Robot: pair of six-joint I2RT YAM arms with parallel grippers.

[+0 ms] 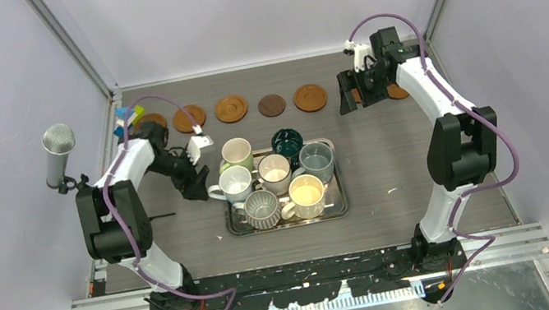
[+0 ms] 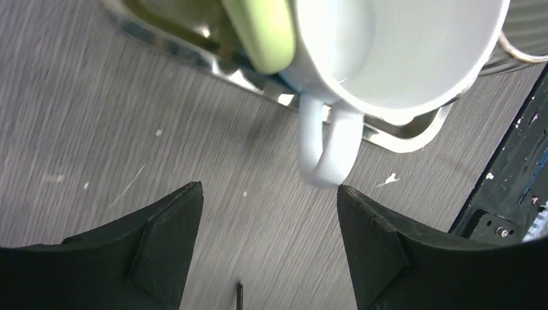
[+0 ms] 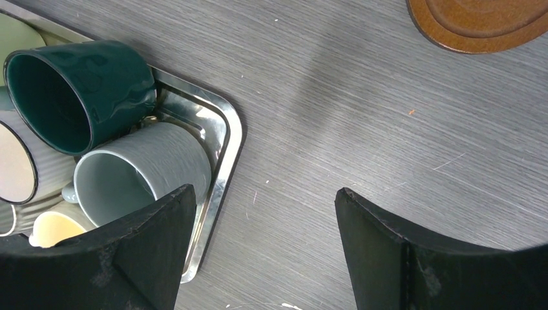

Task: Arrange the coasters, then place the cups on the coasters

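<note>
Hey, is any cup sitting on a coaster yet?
No, the cups all crowd on the steel tray, and the coasters lined along the far side carry nothing.

A row of round orange-brown wooden coasters (image 1: pixel 231 109) lay along the far tabletop (image 1: pixel 391 178). Nearer, centrally, the rectangular steel tray (image 1: pixel 298 222) held handled ceramic mugs (image 1: pixel 307 195); one light green mug (image 1: pixel 237 153) stood just inside its far-left corner.

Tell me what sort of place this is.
Probably a robotics lab cell: plain panel walls on metal framing enclose the table, the left arm and right arm are bolted at its near edge, and a microphone-like device stands nearby.
</note>
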